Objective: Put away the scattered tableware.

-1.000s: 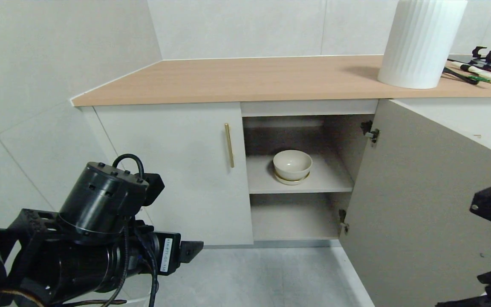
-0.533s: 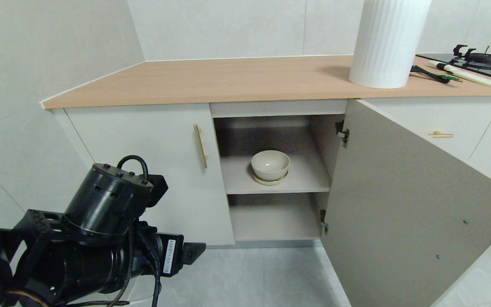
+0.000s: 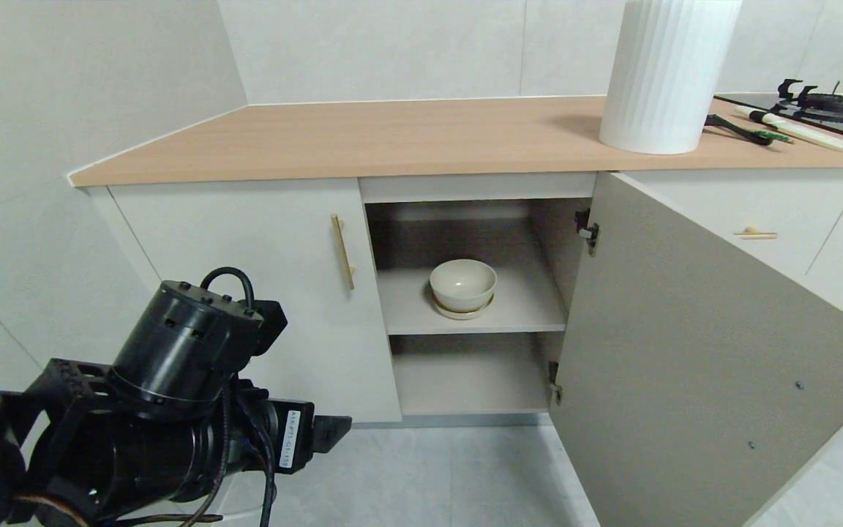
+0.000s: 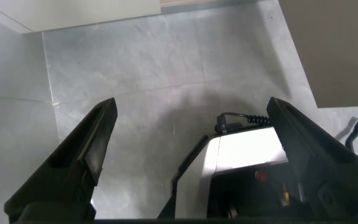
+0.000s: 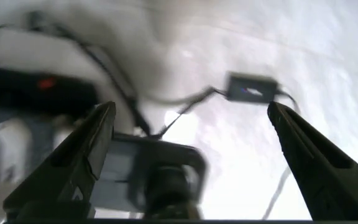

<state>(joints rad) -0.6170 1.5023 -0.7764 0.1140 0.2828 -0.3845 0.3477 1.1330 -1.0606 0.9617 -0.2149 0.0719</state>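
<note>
The left gripper (image 4: pixel 191 109) is held low at the left, in front of the closed door (image 3: pixel 246 293) of a pale cupboard (image 3: pixel 476 187) and above the grey floor (image 4: pixel 154 56). Its fingers (image 4: pixel 86 155) are spread wide, and nothing is held between them. A slim gold handle (image 3: pixel 342 251) is fixed upright near the right edge of that closed door.

Just to its right the cupboard is seen open. A cream bowl (image 3: pixel 463 283) is set upright on a small saucer (image 3: pixel 462 313) on the upper shelf (image 3: pixel 524 311), towards the left side. The open door (image 3: pixel 685 351) is swung out to the right.

On the wooden worktop (image 3: pixel 392 135) above, a tall white ribbed container (image 3: pixel 667 73) is stood, with a few utensils (image 3: pixel 795 130) laid beside it and a black hob (image 3: pixel 831 99) behind them.

The right gripper (image 5: pixel 191 111) is pointed down at the floor, its jaws parted wide and nothing gripped.
</note>
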